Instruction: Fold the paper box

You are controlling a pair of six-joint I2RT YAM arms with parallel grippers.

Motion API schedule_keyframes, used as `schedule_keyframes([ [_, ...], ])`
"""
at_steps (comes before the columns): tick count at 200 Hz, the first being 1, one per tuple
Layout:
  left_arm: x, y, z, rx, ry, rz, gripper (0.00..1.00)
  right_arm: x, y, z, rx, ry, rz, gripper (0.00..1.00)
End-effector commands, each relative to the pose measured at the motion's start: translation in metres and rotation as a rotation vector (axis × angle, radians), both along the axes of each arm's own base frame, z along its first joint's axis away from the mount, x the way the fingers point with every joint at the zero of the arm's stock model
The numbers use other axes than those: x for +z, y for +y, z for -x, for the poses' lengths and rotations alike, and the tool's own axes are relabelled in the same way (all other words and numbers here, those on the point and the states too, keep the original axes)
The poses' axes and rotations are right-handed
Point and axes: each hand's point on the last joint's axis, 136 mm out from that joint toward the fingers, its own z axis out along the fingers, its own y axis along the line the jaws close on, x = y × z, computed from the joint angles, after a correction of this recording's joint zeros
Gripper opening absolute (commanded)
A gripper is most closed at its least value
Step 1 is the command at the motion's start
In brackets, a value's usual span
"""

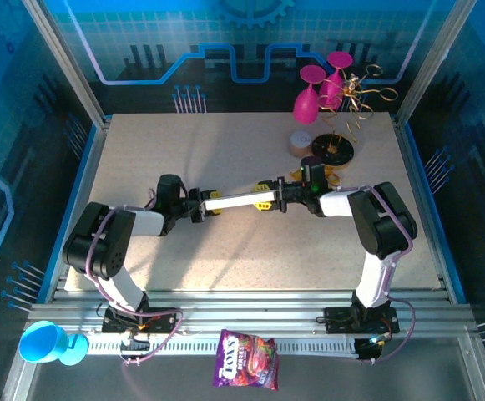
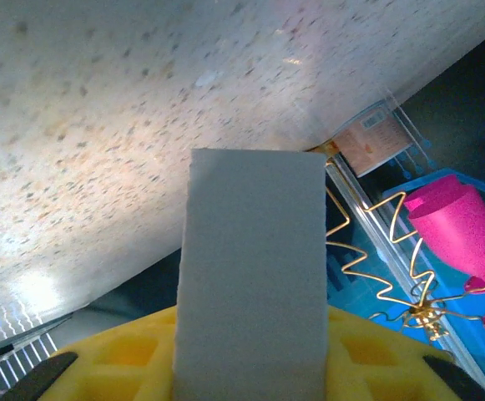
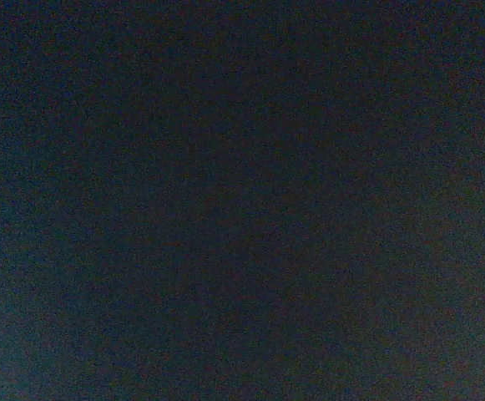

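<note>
1. Where the top view looks down, the box shows as a long white strip at mid-table. Its left end is at the left gripper and its right end at the right gripper.
2. The left wrist view adds what the top view lacks: a grey panel of the box seen close up, with a straight top edge, rising from between the yellow fingers.
3. The right wrist view is too dark to tell anything.
4. The left gripper's fingers are clamped on the box, but for the right gripper I cannot tell whether the fingers are clamped on the box or loose beside it.
5. The table lies bare to the left of the box and on its near side.
6. The far right corner is crowded with pink goblets, gold wire and a black stand, all near the right arm.
7. A bag and a cup sit off the near edge.
</note>
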Motion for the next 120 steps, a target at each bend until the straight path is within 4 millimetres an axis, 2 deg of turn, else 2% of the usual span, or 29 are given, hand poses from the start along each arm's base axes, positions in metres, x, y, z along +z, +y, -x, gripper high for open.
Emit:
schedule_keyframes([
  [1, 0.012, -0.008, 0.017, -0.024, 0.058, 0.037, 0.12, 0.0, 0.001, 0.001, 0.016, -0.04, 0.011, 0.53],
  [23, 0.01, -0.001, 0.027, 0.0, 0.1, 0.017, 0.08, 0.012, -0.01, -0.004, 0.008, -0.096, 0.043, 0.63],
  [57, 0.003, 0.012, 0.044, 0.034, 0.175, -0.021, 0.05, 0.048, -0.033, -0.003, 0.051, -0.216, 0.131, 0.72],
  [89, -0.002, 0.026, 0.06, 0.061, 0.262, -0.065, 0.02, 0.078, -0.056, 0.002, 0.074, -0.329, 0.217, 0.76],
  [120, -0.003, 0.037, 0.075, 0.071, 0.351, -0.103, 0.01, 0.089, -0.083, 0.002, 0.066, -0.444, 0.309, 0.76],
])
